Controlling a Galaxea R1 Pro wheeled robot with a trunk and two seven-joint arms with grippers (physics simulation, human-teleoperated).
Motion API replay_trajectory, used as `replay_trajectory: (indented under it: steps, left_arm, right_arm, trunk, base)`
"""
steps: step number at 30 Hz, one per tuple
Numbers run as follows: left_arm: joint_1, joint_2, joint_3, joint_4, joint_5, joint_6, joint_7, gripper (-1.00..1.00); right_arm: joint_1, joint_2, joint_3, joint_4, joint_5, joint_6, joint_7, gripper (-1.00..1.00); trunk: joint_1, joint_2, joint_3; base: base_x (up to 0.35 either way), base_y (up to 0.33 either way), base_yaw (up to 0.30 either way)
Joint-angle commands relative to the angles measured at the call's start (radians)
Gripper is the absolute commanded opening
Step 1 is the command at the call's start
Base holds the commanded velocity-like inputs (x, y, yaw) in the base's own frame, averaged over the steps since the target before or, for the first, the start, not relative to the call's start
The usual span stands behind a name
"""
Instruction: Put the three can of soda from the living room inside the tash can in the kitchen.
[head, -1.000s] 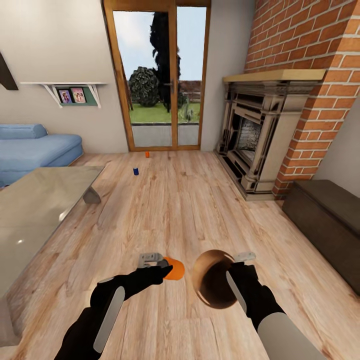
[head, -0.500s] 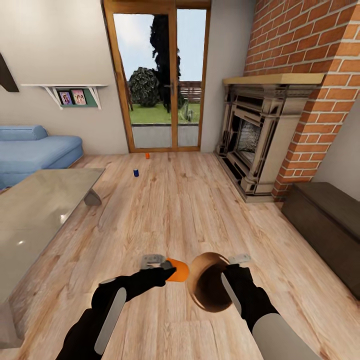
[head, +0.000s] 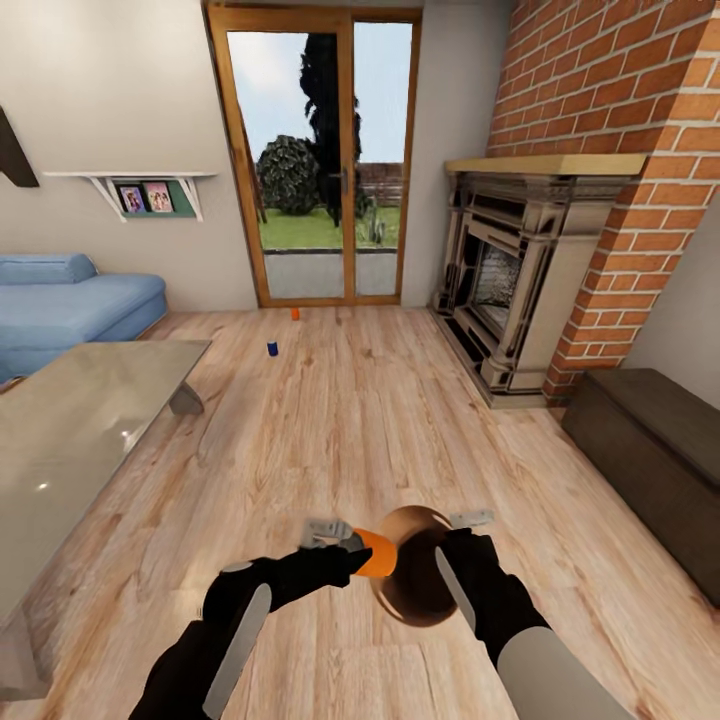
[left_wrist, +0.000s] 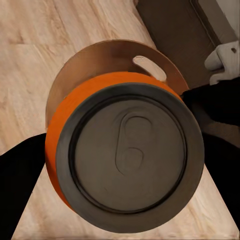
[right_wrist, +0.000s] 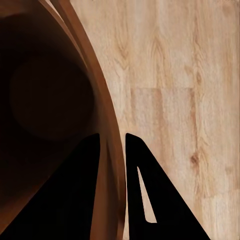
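My left gripper (head: 352, 551) is shut on an orange can of soda (head: 379, 553), held on its side with its end at the mouth of the tash can (head: 412, 592). The left wrist view has the can's grey top (left_wrist: 127, 155) in front of the bin's wood-toned rim (left_wrist: 95, 62). My right gripper (head: 452, 545) is shut on that rim and holds the bin tilted above the floor; the rim (right_wrist: 111, 135) runs between its fingers (right_wrist: 150, 195). A dark blue can (head: 272, 348) and another orange can (head: 295, 313) stand on the floor near the glass doors.
A glass table (head: 70, 420) stands at the left and a blue sofa (head: 70, 305) behind it. The stone fireplace (head: 510, 270) and brick wall are at the right, with a dark low bench (head: 650, 440) in front. Plank floor stretches to the glass doors (head: 315, 160).
My left gripper has carried the orange can to the right, up to the bin's mouth. The bin and right gripper have shifted slightly left and lower in the picture.
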Motion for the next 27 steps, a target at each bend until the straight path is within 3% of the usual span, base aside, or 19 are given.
replay_trajectory:
  steps: [1, 9, 13, 22, 27]
  left_arm:
    - [0.0, -0.001, -0.003, 0.005, 0.0, -0.001, 0.0, -1.0]
    - [0.0, -0.006, -0.025, 0.054, -0.003, -0.012, 0.006, -1.0]
    - [0.0, -0.008, -0.035, 0.103, -0.005, -0.066, 0.011, -1.0]
    - [0.0, -0.009, -0.047, 0.155, -0.005, -0.11, 0.016, -1.0]
    - [0.0, -0.01, -0.06, 0.216, -0.004, -0.193, 0.044, -1.0]
  right_arm:
    - [0.0, 0.002, 0.0, -0.001, 0.001, -0.001, 0.003, -1.0]
    - [0.0, 0.026, 0.016, 0.0, 0.0, -0.001, 0.003, -1.0]
    - [0.0, 0.036, 0.037, 0.016, -0.003, -0.001, 0.003, -1.0]
    - [0.0, 0.055, 0.051, 0.033, -0.006, -0.001, 0.003, -1.0]
    - [0.0, 0.055, 0.06, 0.035, -0.008, 0.0, 0.006, -1.0]
  trunk:
    - [0.0, 0.0, 0.0]
    - [0.0, 0.0, 0.0]
    - [0.0, 0.0, 0.0]
    - [0.0, 0.0, 0.0]
    - [0.0, 0.0, 0.0]
  base:
    - [0.0, 0.0, 0.0]
    - [0.0, 0.0, 0.0]
    - [0.0, 0.0, 0.0]
    - [0.0, 0.0, 0.0]
    - [0.0, 0.0, 0.0]
